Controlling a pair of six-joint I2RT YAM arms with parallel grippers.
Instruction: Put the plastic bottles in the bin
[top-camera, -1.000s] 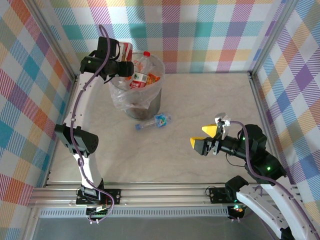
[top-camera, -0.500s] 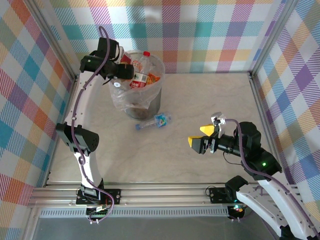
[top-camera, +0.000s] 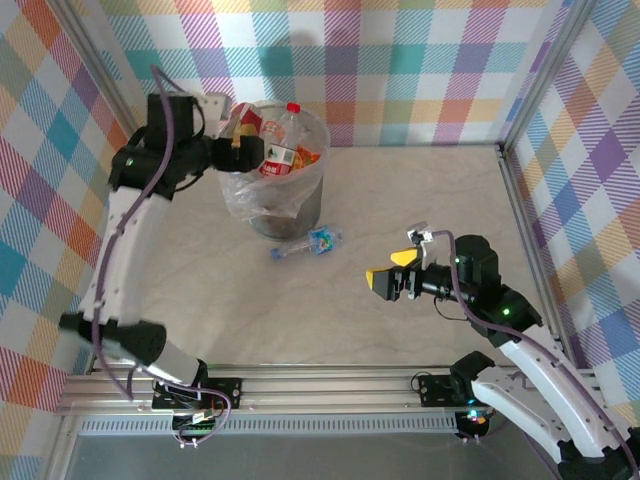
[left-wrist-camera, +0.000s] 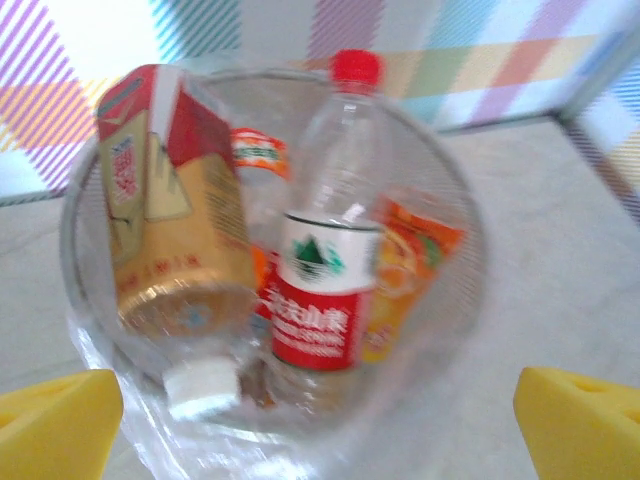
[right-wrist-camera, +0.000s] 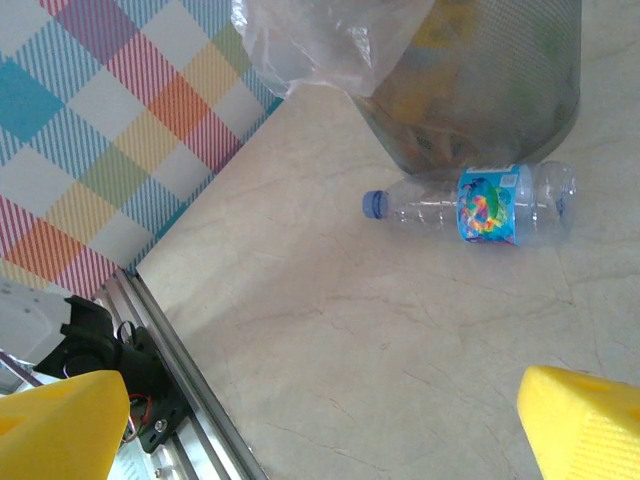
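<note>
Left gripper (top-camera: 243, 152): its jaws are spread wide at the near rim of the bin (top-camera: 300, 215). In your left wrist view the yellow pads (left-wrist-camera: 55, 420) sit at the two bottom corners with nothing between them, so it carries nothing.

Bin contents: a brown bottle (left-wrist-camera: 170, 230) lies tilted with its white cap down. A red-capped bottle (left-wrist-camera: 330, 260) stands upright beside it, and an orange snack packet (left-wrist-camera: 410, 260) leans behind. The pile reaches the rim, which is probably why they sit so high.

Loose bottle (top-camera: 308, 244): it is clear, with a blue cap and blue label. It lies on its side on the table (top-camera: 420, 190) just beside the foot of the bin, cap pointing away from the right arm.

Right gripper (top-camera: 390, 272): its jaws are spread and empty. It hangs above the table well apart from the loose bottle and faces it, so the right wrist view frames the bottle between the pads.

Your next move, as a judgement: the right arm is better placed for the pickup. Close across the bottle's body, not its length, since it may roll.

Risk: the full bin may let a dropped bottle slide off.
</note>
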